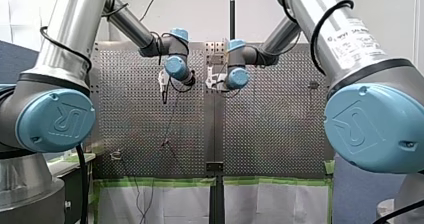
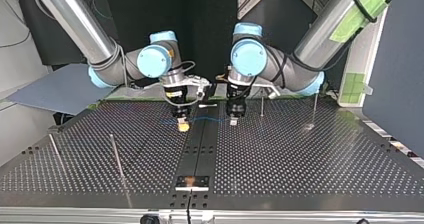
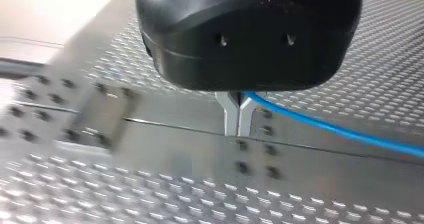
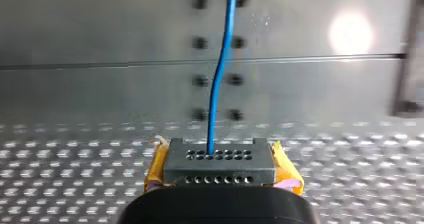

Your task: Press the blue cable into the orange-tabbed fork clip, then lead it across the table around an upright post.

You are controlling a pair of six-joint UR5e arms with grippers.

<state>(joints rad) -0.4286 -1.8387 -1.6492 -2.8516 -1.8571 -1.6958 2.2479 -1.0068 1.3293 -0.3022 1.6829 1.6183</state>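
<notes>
Clearly, in the front view, both arms are reaching toward the far middle of the bench (image 1: 270, 134). My left claw (image 1: 163, 91) is hanging upper left of centre, and my right claw (image 1: 213, 81) is sitting just beside it at upper centre. Their fingers are showing too small there to read.

Across in the top view, the blue cable (image 2: 202, 118) is spanning the short gap between the two claws in the frame's upper middle. My right claw is sitting left of centre with its yellow pads (image 2: 183, 127) low over the bench, and my left claw is right of centre. An upright post (image 2: 261, 104) is standing near my left claw, toward the frame's right. I am not making out the orange-tabbed fork clip in any view.

Seen from the left wrist, the metal fingers (image 3: 231, 115) are clenching together on the cable, which is trailing away beside them in a shallow sag.

Seen from the right wrist, the claw is grasping the cable between its pads, and the cable is running straight ahead with a slight bend.

Judging by that sag, the cable is looking light, thin and limp, with a smooth jacket that could be slipping under tension. Pinching it firmly close on either side of the clip is looking wise, leaving only a short taut span to press in.
</notes>
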